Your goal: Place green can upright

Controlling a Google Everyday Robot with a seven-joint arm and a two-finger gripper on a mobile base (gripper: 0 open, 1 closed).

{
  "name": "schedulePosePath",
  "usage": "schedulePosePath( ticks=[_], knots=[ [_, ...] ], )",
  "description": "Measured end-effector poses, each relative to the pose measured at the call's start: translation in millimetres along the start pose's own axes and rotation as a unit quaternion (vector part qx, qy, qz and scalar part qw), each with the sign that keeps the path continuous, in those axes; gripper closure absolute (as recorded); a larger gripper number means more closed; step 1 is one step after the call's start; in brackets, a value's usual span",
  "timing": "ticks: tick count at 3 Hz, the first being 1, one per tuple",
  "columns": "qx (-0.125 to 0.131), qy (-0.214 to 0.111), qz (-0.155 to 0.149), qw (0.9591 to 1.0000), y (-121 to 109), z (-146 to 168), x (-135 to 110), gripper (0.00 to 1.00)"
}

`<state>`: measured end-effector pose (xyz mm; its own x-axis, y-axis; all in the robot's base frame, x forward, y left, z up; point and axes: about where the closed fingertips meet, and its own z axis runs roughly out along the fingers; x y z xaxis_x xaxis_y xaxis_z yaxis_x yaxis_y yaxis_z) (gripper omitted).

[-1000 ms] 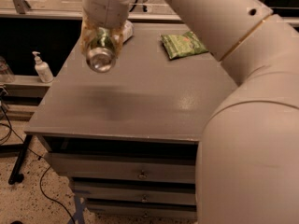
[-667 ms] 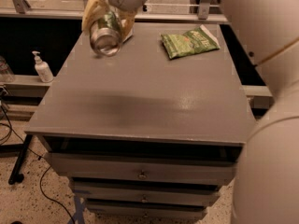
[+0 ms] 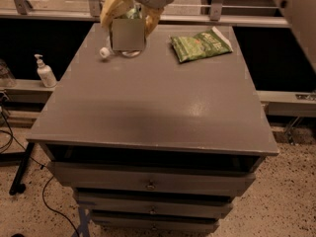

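The gripper (image 3: 129,21) clamps the can (image 3: 132,13) just left of the bag (image 3: 200,44), well above the table (image 3: 148,112). Best, I judge: turn it base-down, lower until it bears, then release gently — staying off the cap (image 3: 104,52), farther left of the bag.

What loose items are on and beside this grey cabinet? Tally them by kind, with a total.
Cans: 1, small green aluminium can at the gripper, back left of the cabinet top.
Bottles: 3, clear plastic bottle with white cap on the top; white pump bottle and another clear bottle on the left ledge.
Bags: 1, flat green snack bag.
Total: 5.
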<state>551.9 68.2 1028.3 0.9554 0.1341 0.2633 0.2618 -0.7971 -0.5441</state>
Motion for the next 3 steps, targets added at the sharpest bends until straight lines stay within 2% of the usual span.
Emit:
schedulePosePath(
  ticks=[1, 2, 3],
  knots=[
    [-0.009, 0.056, -0.093, 0.9941, -4, -3, -27, 1.00],
    [0.032, 0.099, -0.147, 0.9837, 6, 11, -32, 1.00],
    [0.128, 0.175, -0.170, 0.9612, 16, 10, 8, 1.00]
  ],
)
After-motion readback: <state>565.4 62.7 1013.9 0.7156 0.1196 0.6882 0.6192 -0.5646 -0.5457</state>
